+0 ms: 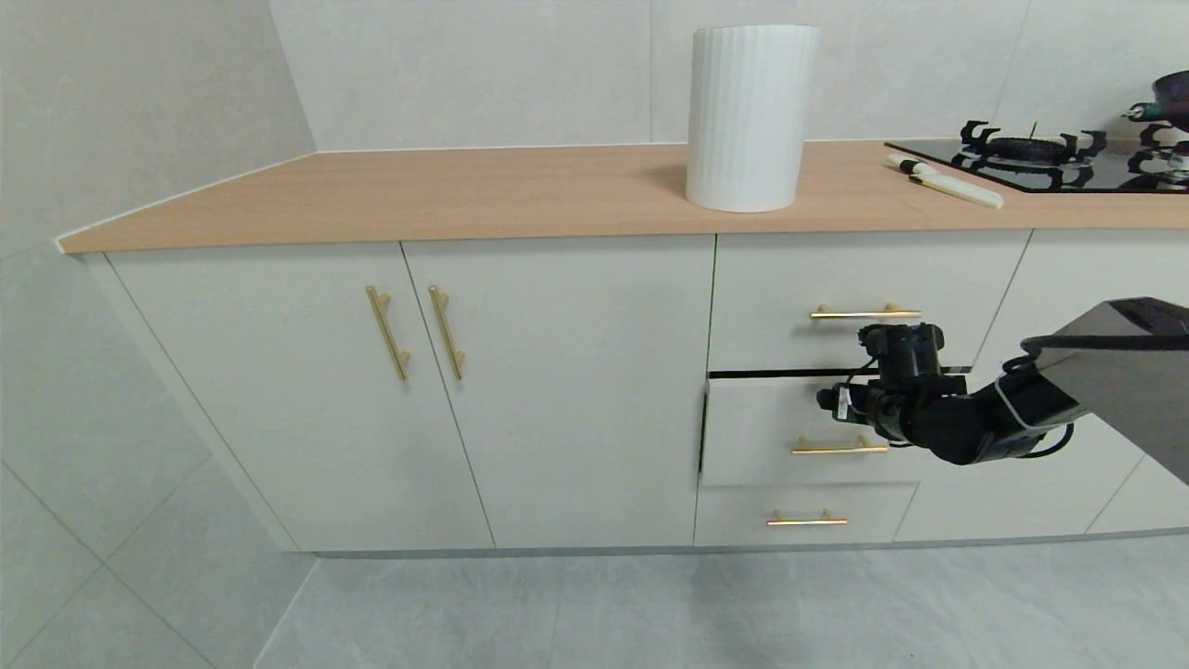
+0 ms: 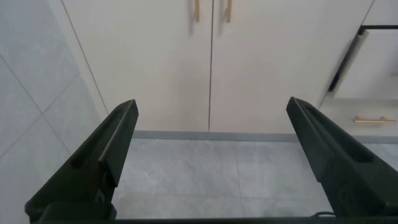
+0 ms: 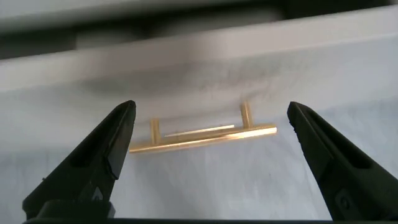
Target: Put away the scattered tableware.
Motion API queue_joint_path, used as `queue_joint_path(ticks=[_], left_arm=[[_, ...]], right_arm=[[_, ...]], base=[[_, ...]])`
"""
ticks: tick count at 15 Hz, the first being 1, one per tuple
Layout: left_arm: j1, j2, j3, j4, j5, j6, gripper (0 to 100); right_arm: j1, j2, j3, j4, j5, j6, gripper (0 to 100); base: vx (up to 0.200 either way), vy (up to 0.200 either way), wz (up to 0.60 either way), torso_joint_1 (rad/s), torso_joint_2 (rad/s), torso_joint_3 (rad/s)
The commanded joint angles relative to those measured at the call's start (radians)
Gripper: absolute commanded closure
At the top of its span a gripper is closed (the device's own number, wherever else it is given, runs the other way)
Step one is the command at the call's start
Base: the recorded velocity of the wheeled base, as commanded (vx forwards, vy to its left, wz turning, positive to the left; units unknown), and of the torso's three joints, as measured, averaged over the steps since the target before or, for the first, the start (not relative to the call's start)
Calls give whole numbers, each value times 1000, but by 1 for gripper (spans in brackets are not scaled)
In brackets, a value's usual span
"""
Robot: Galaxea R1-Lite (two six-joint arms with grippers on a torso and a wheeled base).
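A pale knife [image 1: 947, 183] with a dark grip lies on the wooden countertop [image 1: 464, 190], right of a tall white ribbed container [image 1: 748, 116]. Below it the middle drawer [image 1: 762, 427] stands slightly pulled out, with a dark gap above its front. My right gripper [image 1: 841, 407] hovers just in front of that drawer, above its gold handle [image 1: 839, 449]. In the right wrist view the gripper [image 3: 211, 112] is open, and the handle [image 3: 205, 134] lies ahead between the fingers, untouched. My left gripper [image 2: 211, 106] is open and empty, low over the floor, facing the cabinet doors.
A black gas hob [image 1: 1040, 163] with a pot sits at the counter's far right. Double doors with gold handles [image 1: 388, 332] fill the left cabinet. A top drawer [image 1: 864, 313] and a bottom drawer [image 1: 806, 520] flank the ajar one. Grey tiled floor [image 1: 594, 613] lies in front.
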Motion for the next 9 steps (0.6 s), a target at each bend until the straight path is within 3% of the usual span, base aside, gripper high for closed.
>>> queue_joint_path(ticks=[1,9], left_arm=[[0,0,0,0,0,0,0],[0,0,0,0,0,0,0]], right_arm=[[0,39,-6,-40,-10,0,0],[0,93,-68,-163,-60,23,0]], base=[[0,0,0,0,0,0],[0,0,0,0,0,0]])
